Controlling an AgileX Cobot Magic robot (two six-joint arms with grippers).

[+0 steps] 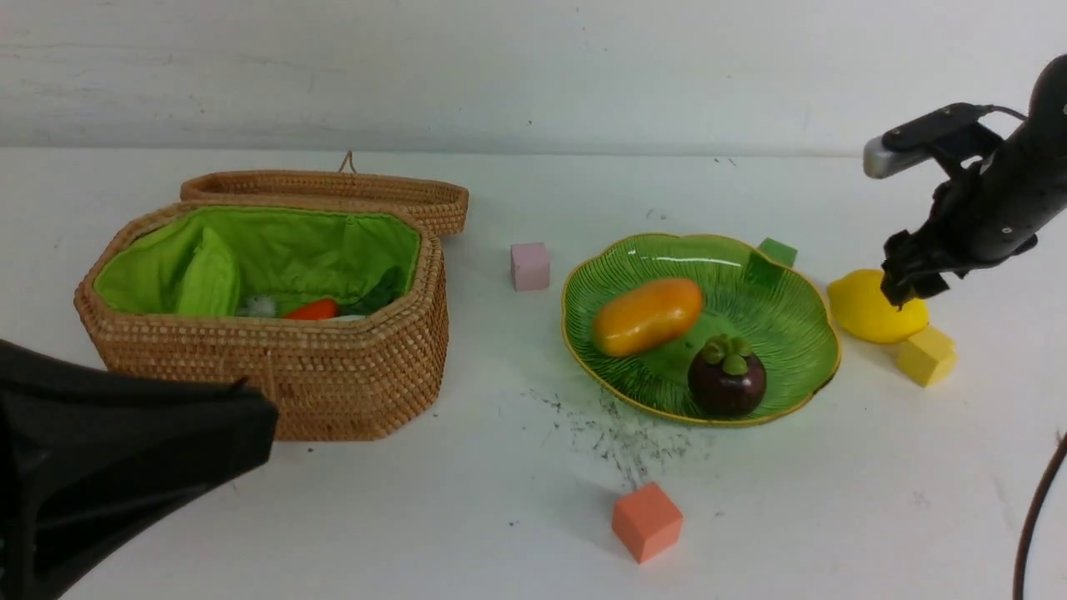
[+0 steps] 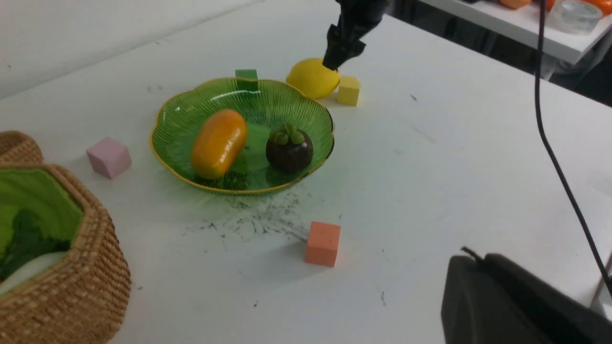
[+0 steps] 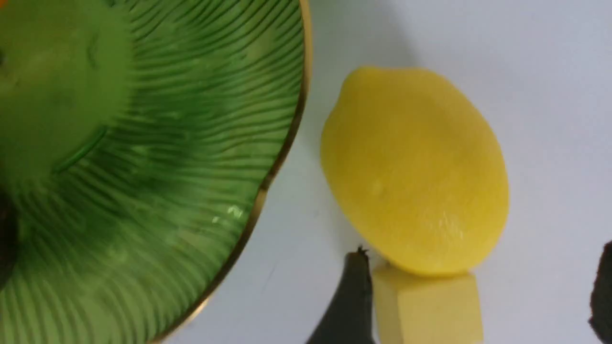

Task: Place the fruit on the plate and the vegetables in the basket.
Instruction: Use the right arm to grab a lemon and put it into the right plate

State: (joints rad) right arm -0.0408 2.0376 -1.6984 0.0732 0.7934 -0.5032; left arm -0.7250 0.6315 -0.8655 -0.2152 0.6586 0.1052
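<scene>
1. White table (image 1: 533, 500), seen from robot's side.
2. Wicker basket (image 1: 275, 375) w/ green lining at 9 o'clock, lid (image 1: 333, 193) flipped open behind it. Inside: orange carrot (image 1: 313, 311) w/ dark leaves, bit of white radish (image 2: 24, 270); gourd not made out.
3. Left arm (image 1: 108, 467), black, at 7 o'clock near edge; its gripper in sight, shut, nothing seen in it.
4. Green ribbed plate (image 1: 792, 329) w/ yellow rim, centre-right. On it: mango (image 1: 647, 316) toward 9 o'clock, mangosteen (image 1: 727, 377) toward 6 o'clock.
5. Right gripper (image 1: 904, 287) at 3 o'clock, above lemon (image 1: 871, 310); jaws spread wide, one finger (image 3: 351, 301) beside yellow cube, other at frame edge; no grip on anything.
6. Lemon on table just outside plate's 3 o'clock rim, touching yellow cube (image 1: 925, 356).
7. Other cubes: orange (image 1: 647, 522) at 6 o'clock, pink (image 1: 530, 266) btwn basket & plate, green (image 1: 777, 251) behind plate.
</scene>
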